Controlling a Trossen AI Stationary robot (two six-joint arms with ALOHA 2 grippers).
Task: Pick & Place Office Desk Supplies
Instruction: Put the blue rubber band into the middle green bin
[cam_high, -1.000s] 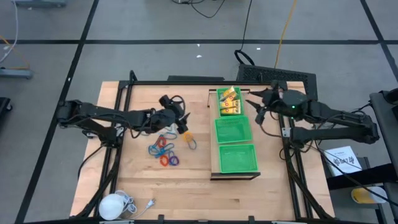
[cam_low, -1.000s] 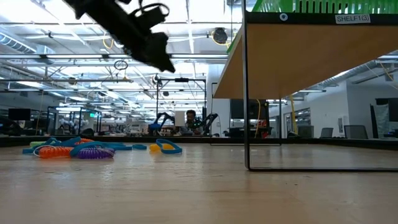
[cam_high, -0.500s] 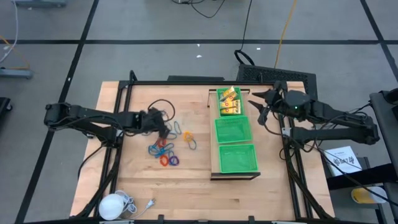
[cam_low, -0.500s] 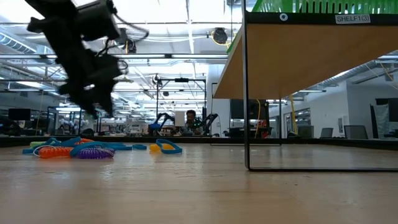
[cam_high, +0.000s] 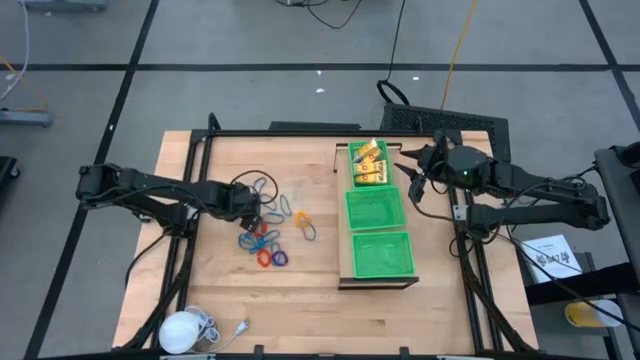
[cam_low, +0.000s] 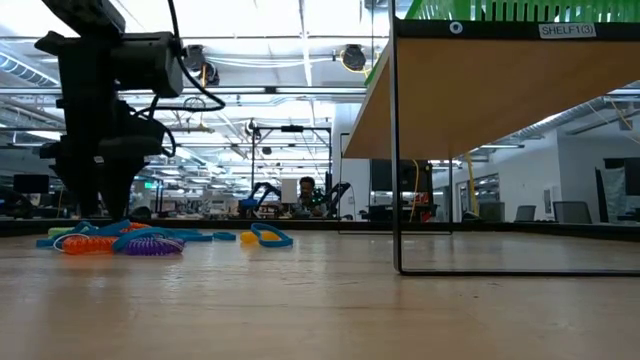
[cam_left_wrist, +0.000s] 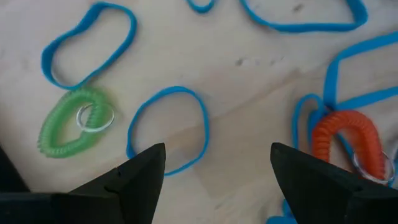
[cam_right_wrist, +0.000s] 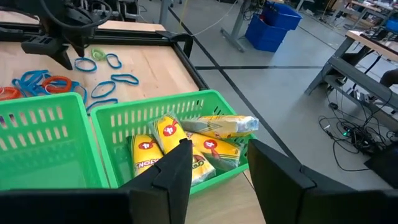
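The left tool (cam_left_wrist: 211, 165) hangs low over the surface (cam_high: 300, 300) with fingers spread, a blue ring (cam_left_wrist: 168, 127) lying flat directly ahead. Straddle one side of that ring, not the green coil (cam_left_wrist: 71, 124). Farther off, the right tool (cam_right_wrist: 214, 162), half-spread and empty, hovers beside the bin (cam_right_wrist: 118, 115) holding yellow packets (cam_right_wrist: 186, 146).

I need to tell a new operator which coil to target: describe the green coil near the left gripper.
On the wooden table, left of the green mesh baskets, look under the left gripper. Among the blue loops lies the green coil, a spiral ring holding a small metal keyring; it is the only green one, while the neighbouring coil is orange.
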